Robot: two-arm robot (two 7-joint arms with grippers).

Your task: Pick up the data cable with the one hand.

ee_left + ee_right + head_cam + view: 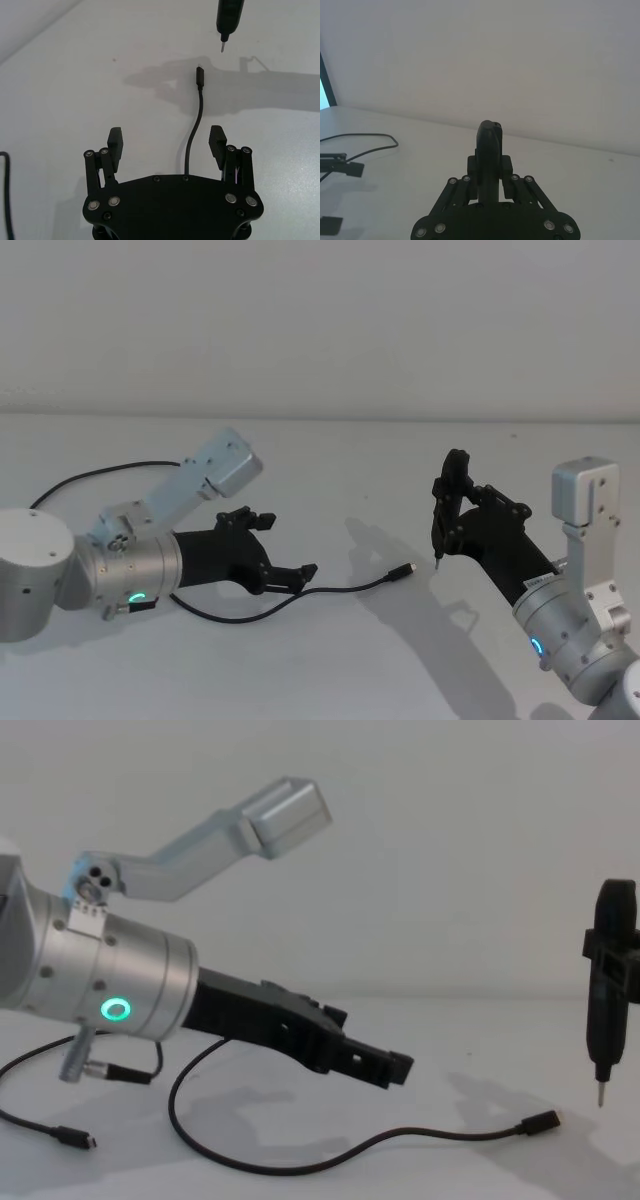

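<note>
Data cable (pixel 350 588) lay loose on the white table (pixel 400 450). It curved out from beneath the left arm toward the middle of the surface. Its plug (pixel 405 570) rested flat at the free end, pointing toward the right arm.

Left gripper (pixel 285 545) was low over the cable's curve. From the chest camera it stood clear of the table, with the cable (pixel 400 1135) lying beneath it. Its jaws were spread wide and held nothing. In the left wrist view the cable (pixel 192 135) ran between the two fingers (pixel 115 142), nearer one than the other and touching neither. The plug lay beyond the fingertips.

Right gripper (pixel 458 520) was on the right side of the table, clamped on a slim upright black device (pixel 452 485). The device's metal tip pointed downward near the plug and did not touch it.
</note>
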